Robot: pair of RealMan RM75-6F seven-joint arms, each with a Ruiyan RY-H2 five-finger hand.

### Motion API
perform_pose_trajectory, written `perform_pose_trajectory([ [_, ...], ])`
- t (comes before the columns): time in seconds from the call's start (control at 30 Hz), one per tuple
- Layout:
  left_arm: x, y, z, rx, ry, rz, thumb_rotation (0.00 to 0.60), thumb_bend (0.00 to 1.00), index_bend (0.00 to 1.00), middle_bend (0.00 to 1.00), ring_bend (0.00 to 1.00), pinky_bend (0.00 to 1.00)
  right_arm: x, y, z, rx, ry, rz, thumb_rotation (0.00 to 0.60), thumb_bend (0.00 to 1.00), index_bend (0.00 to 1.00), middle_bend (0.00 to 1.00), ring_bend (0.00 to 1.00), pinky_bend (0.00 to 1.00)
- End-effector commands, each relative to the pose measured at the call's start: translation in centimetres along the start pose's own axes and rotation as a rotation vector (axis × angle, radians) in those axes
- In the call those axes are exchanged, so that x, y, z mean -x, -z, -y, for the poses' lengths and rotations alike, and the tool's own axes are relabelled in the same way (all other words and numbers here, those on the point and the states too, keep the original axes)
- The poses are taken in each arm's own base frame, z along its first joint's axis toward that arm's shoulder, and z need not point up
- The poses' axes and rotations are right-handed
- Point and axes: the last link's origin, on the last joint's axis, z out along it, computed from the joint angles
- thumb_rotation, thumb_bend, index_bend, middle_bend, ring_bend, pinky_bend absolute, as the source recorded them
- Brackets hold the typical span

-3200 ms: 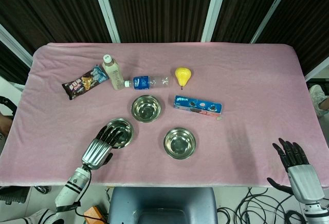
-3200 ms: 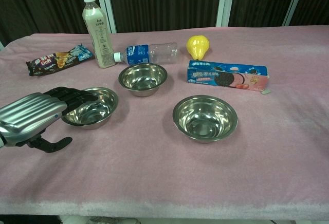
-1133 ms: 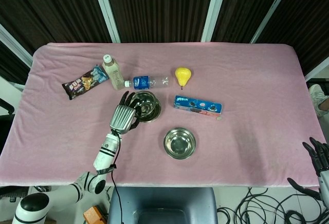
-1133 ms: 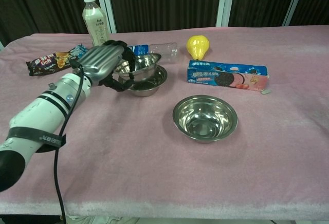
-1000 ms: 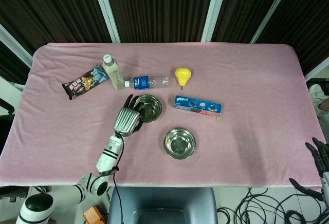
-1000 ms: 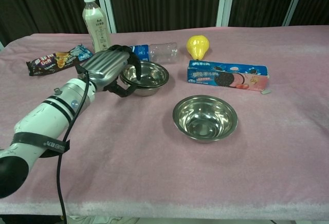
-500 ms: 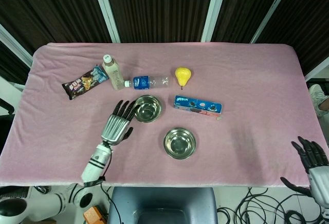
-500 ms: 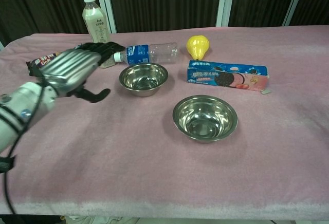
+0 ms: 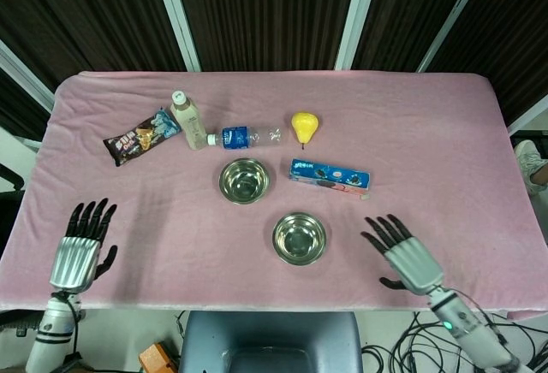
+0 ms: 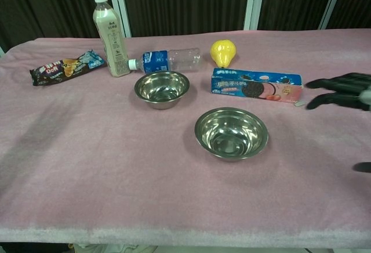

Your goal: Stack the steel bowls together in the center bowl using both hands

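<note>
Two steel bowls showed on the pink cloth: the centre bowl (image 9: 244,180), just in front of the lying water bottle (image 9: 247,137), and the near bowl (image 9: 299,238), well apart from it toward the robot and standing alone. The centre bowl's rim looked doubled in the chest view, so it probably already held one nested bowl, though that could not be told for certain. By that reading the job stood about half done, with the near bowl yet to be lifted and set into the centre one. The right hand (image 9: 401,251) hovered to the right of the near bowl, fingers spread wide and holding nothing. The left hand (image 9: 80,248) hung over the near left edge of the table, also spread and empty, far from both bowls
</note>
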Motion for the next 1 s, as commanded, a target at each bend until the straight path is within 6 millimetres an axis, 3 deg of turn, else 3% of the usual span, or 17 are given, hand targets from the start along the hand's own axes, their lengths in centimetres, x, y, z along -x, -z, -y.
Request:
perform_pose_trajectory([
  [0.03, 0.1, 1.7, 1.5, -0.028, 0.023, -0.007, 0.6, 0.38, 0.0, 0.02, 0.0, 0.06, 0.0, -4.9, 3.4, -0.091, 0.006, -0.027, 0.6, 0.27, 0.42, 0.0, 0.0, 0.0],
  [0.27, 0.5, 2.1, 2.1, -0.049, 0.048, 0.008, 0.6, 0.38, 0.0, 0.02, 0.0, 0.06, 0.9, -8.5, 6.2, -0.152, 0.016, -0.043, 0.6, 0.3, 0.54, 0.0, 0.0, 0.0],
  [0.4, 0.6, 2.2, 2.3, -0.054, 0.052, 0.017, 0.6, 0.38, 0.0, 0.02, 0.0, 0.06, 1.4, -9.9, 6.9, -0.16, 0.013, -0.039, 0.6, 0.38, 0.6, 0.01, 0.0, 0.0],
  [0.63, 0.6, 2.2, 2.4, -0.055, 0.057, 0.024, 0.6, 0.38, 0.0, 0.02, 0.0, 0.06, 1.7, -10.8, 6.5, -0.155, 0.007, -0.034, 0.6, 0.5, 0.71, 0.06, 0.0, 0.0],
  [0.77, 0.7, 2.1, 2.4, -0.052, 0.065, 0.027, 0.6, 0.38, 0.0, 0.02, 0.0, 0.06, 1.6, -11.0, 6.1, -0.155, 0.009, -0.037, 0.6, 0.51, 0.74, 0.07, 0.0, 0.0],
  [1.0, 0.7, 2.2, 2.7, -0.06, 0.082, 0.028, 0.6, 0.38, 0.0, 0.02, 0.0, 0.06, -1.2, -12.1, 5.4, -0.13, 0.036, -0.167, 0.6, 0.53, 0.76, 0.09, 0.0, 0.0],
])
